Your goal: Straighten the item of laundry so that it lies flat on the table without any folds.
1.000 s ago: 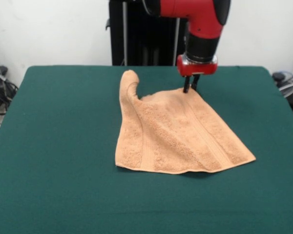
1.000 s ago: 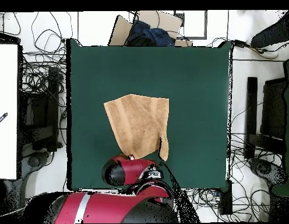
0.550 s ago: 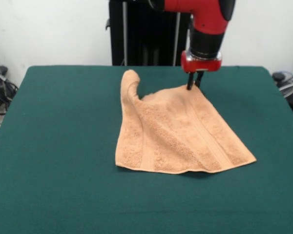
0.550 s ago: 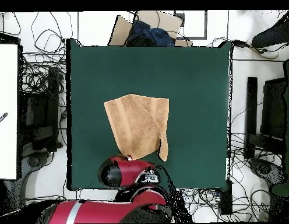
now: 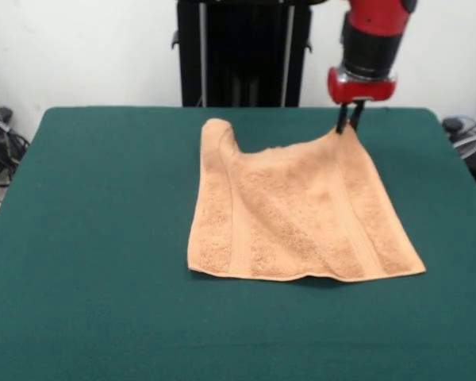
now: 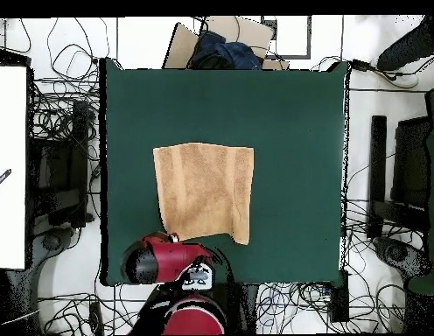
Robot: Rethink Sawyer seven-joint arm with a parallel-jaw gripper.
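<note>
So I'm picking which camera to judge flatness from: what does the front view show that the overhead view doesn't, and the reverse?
Only the front view shows the gripper pinching the towel's far right corner and lifting it slightly, plus the rolled fold at its far left corner. Only the overhead view shows the towel's full, nearly rectangular outline, the whole table, and the cables and cardboard box around it; there the arm hides the gripper. Both show the peach towel on the green table.
</note>
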